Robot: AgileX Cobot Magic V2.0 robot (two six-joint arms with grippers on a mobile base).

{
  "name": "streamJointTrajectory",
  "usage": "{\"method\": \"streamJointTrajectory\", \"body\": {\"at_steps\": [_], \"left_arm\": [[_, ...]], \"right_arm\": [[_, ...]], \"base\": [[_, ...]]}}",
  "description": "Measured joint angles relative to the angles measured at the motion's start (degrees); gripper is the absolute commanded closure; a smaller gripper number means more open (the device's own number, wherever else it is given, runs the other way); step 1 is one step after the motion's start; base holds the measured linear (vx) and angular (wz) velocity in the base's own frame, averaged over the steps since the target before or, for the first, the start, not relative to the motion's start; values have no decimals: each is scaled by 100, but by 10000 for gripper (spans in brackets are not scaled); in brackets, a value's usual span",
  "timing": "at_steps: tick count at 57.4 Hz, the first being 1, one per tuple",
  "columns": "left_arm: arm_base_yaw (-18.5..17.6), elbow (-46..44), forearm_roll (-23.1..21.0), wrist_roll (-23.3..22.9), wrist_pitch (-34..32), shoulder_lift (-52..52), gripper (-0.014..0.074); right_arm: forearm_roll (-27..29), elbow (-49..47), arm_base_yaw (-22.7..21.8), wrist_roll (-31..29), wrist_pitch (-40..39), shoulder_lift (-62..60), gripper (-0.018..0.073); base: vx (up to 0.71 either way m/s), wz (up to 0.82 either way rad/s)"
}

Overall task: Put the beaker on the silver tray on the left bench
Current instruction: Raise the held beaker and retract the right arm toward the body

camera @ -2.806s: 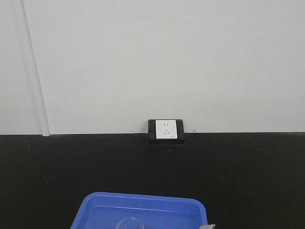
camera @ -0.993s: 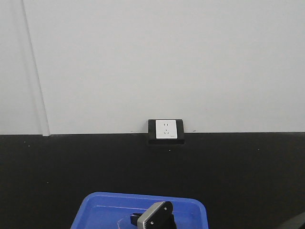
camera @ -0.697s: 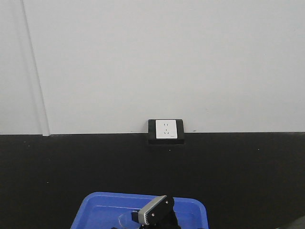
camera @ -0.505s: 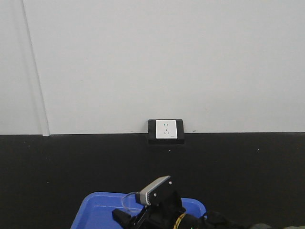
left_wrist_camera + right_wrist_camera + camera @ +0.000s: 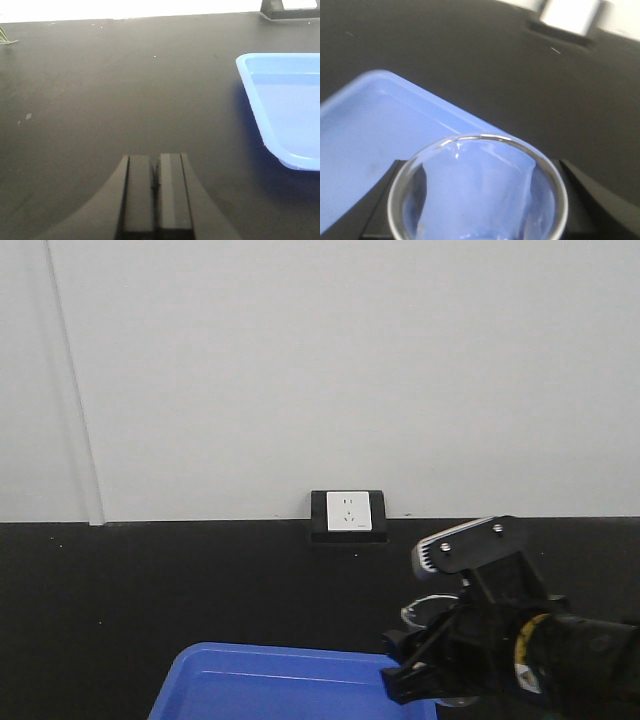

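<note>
Two tools are up close. The left tool point(image 5: 155, 192) has its two fingers pressed together, and it hangs low over the black desk point(image 5: 100, 90). The blue tray point(image 5: 285, 100) lies on the desk off to its right.

The right tool point(image 5: 425, 655) is pinching the beaker point(image 5: 479, 195), with one dark finger on each side of the glass. The beaker is clear and upright, and its round rim faces up. It is held above the right end of the blue tray, partly over the tray's rim and partly over the desk beside it. You can see the blue of the tray through the glass.

Farther back the black desk runs on to the wall. A white socket point(image 5: 347, 512) in a black box sits right where the desk meets the white wall point(image 5: 350, 360).
</note>
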Motion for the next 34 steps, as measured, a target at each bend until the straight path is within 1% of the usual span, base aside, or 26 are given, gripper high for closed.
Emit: {"method": "streamJointTrajectory", "body": {"at_steps": [3,7,13,21,29,34], "left_arm": [[0,0,0,0,0,0,595],[0,0,0,0,0,0,595],[0,0,0,0,0,0,595],[0,0,0,0,0,0,595],[0,0,0,0,0,0,595],[0,0,0,0,0,0,595]], "right_arm": [[8,0,0,-6,430,-337,564],[27,27,0,-105,805,-767,564],[46,129,0,-262,1072,-1410,564],[63,435,0,-276,1315,-2346,564],[25,808,0,-95,1473,-3069,563],[-121,1006,0,249,1561,-3468,563]], "base": [[0,0],[0,0],[0,0],[0,0],[0,0],[0,0]]}}
